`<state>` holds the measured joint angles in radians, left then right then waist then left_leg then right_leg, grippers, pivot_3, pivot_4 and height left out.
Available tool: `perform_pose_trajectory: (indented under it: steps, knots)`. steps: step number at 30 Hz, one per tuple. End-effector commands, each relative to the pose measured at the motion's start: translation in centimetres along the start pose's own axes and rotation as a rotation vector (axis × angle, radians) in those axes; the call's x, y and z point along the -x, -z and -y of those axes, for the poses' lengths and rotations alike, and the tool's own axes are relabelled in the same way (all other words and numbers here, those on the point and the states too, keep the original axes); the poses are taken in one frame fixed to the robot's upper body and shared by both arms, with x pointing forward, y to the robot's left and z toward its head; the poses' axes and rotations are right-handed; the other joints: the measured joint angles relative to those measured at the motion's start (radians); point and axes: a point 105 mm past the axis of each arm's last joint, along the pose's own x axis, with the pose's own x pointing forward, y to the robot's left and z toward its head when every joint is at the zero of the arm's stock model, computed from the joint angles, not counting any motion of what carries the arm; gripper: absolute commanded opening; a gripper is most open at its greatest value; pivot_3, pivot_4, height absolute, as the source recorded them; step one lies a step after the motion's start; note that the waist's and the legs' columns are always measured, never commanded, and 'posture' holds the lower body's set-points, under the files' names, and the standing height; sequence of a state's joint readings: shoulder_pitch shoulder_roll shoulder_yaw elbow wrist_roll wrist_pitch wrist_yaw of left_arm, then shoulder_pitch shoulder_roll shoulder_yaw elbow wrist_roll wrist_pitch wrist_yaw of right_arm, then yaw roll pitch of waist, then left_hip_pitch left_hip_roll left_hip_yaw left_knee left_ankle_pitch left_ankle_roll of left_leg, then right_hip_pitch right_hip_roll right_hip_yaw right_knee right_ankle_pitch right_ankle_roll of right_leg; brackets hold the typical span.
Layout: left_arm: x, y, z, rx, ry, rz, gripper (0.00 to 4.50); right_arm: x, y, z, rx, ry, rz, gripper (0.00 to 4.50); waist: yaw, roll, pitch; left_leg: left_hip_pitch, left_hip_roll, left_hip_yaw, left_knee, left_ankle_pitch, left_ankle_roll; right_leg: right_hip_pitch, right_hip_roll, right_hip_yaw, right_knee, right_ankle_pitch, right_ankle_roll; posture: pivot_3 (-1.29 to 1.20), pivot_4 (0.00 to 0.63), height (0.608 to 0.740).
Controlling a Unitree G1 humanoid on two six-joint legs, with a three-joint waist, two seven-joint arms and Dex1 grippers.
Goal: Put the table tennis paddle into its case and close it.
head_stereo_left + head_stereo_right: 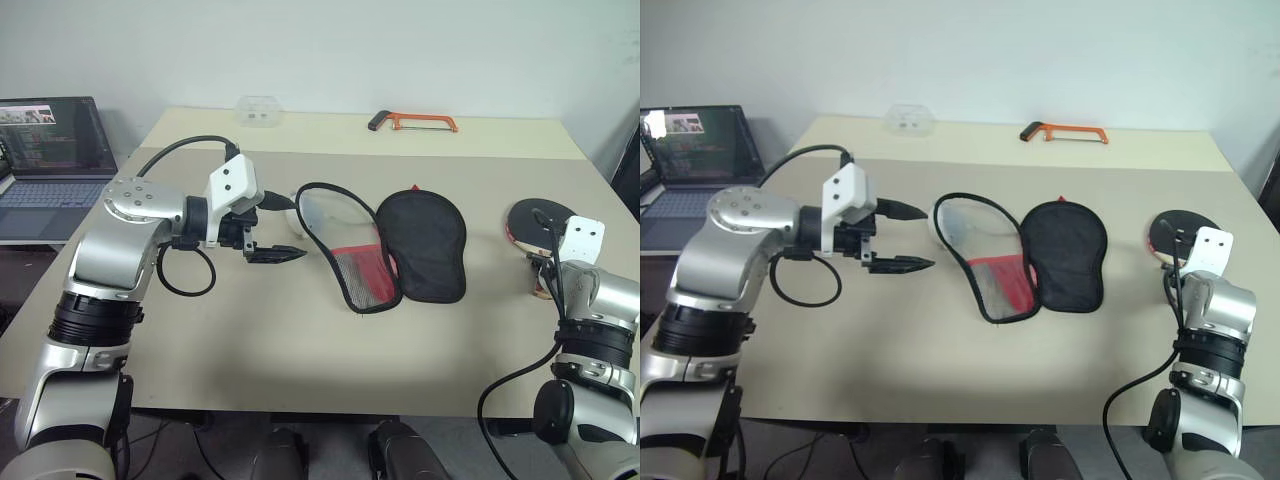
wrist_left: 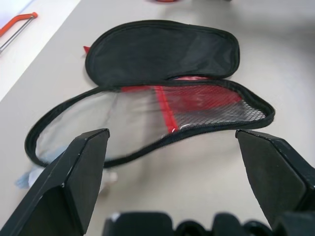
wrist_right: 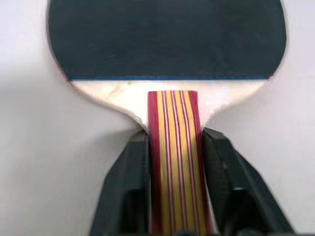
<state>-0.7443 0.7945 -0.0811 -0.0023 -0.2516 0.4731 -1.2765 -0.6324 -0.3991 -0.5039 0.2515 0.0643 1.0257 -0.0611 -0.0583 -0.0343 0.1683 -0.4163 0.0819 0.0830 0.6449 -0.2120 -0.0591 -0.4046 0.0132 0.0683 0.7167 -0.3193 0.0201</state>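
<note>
With the right gripper (image 3: 173, 147) fingers pinching only the handle of the table tennis paddle (image 1: 537, 222) lying at the bench's (image 1: 250, 350) right, the blade could swivel when lifted and snag the rim of the open case (image 1: 385, 245) mid-bench, beside which the left gripper (image 1: 902, 237) fingers hang spread.

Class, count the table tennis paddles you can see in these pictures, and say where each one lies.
1. The table tennis paddle lies flat on the table at the robot's right, apart from the open case; the right gripper is closed on its striped handle.
</note>
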Motion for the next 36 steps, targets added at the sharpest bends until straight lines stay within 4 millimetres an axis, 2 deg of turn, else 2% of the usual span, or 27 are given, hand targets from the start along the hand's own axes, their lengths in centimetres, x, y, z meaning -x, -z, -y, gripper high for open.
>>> perform_pose_trajectory:
  steps: [1, 5, 9, 12, 17, 20, 22, 26, 31, 36]
  knots:
    - [0.7, -1.1, -0.1, -0.051, -0.019, 0.014, 4.5, 0.2, 0.6, 1.0, -0.018, 0.039, -0.012, 1.08, 0.001, 0.0, 0.0, 0.0, 0.0, 0.0, 0.0, 0.0, 0.0, 0.0, 0.0, 0.0, 0.0, 0.0, 0.0, 0.0, 0.15, 0.74]
    - [0.6, -1.0, -0.2, -0.049, -0.018, 0.015, 4.5, 1.5, -1.9, 0.2, -0.028, 0.019, 0.06, 1.08, 0.002, 0.0, 0.0, 0.0, 0.0, 0.0, -0.001, 0.0, 0.0, 0.0, 0.0, 0.0, -0.001, 0.0, 0.0, 0.0, 0.15, 0.74]
    - [0.5, -0.9, -0.3, -0.048, -0.017, 0.014, 4.5, 4.1, -6.2, -1.0, -0.032, 0.003, 0.178, 1.08, 0.001, 0.003, 0.002, -0.001, 0.0, 0.0, -0.002, 0.0, 0.0, -0.002, 0.0, 0.001, -0.001, 0.0, 0.0, 0.0, 0.15, 0.74]
    - [0.4, -0.9, -0.4, -0.046, -0.015, 0.013, 4.5, 6.5, -8.9, -3.6, 0.01, -0.05, 0.275, 1.08, -0.006, 0.005, 0.003, -0.001, 0.0, 0.0, -0.002, 0.0, 0.0, -0.003, 0.0, 0.003, -0.001, 0.0, 0.0, 0.0, 0.15, 0.74]
    - [0.3, -0.8, -0.3, -0.047, -0.007, 0.011, 4.5, 10.0, -10.7, -7.9, 0.005, -0.157, 0.337, 1.08, -0.013, 0.005, 0.003, -0.002, 0.002, 0.0, -0.005, 0.0, 0.0, -0.005, 0.002, 0.002, -0.001, 0.0, 0.0, 0.0, 0.15, 0.74]
    - [0.3, -0.7, -0.3, -0.045, -0.003, 0.006, 4.5, 12.2, -10.1, -11.5, -0.004, -0.28, 0.316, 1.08, -0.012, 0.005, 0.003, -0.003, 0.002, 0.0, -0.004, 0.0, 0.0, -0.006, 0.002, 0.002, -0.001, 0.0, 0.0, 0.0, 0.15, 0.74]
    - [0.4, -0.6, -0.3, -0.044, -0.003, 0.002, 4.5, 13.5, -8.9, -13.8, 0.001, -0.36, 0.281, 1.08, -0.011, 0.005, 0.003, -0.004, 0.002, 0.0, -0.004, 0.0, 0.0, -0.006, 0.001, 0.002, -0.001, 0.0, 0.0, 0.0, 0.15, 0.74]
    - [0.5, -0.3, -0.2, -0.038, 0.002, -0.008, 4.5, 14.7, -6.1, -16.2, -0.005, -0.457, 0.197, 1.08, -0.006, 0.005, 0.003, -0.011, 0.002, -0.001, -0.003, 0.0, 0.0, -0.013, 0.001, 0.001, 0.0, 0.0, 0.0, 0.0, 0.15, 0.74]
    - [0.3, -0.1, 0.1, -0.034, 0.016, -0.015, 4.5, 15.3, -4.3, -17.2, 0.006, -0.523, 0.174, 1.08, 0.005, 0.004, 0.003, -0.018, 0.001, -0.001, -0.001, 0.0, 0.0, -0.018, 0.001, 0.0, -0.001, 0.0, 0.0, 0.0, 0.15, 0.74]
    - [0.1, -0.1, 0.0, -0.039, 0.019, -0.014, 4.5, 14.3, -1.5, -16.8, 0.084, -0.527, 0.115, 1.08, 0.004, 0.004, 0.002, -0.018, 0.001, -0.001, -0.001, 0.0, 0.0, -0.017, 0.001, -0.001, -0.001, 0.0, 0.0, 0.0, 0.15, 0.74]
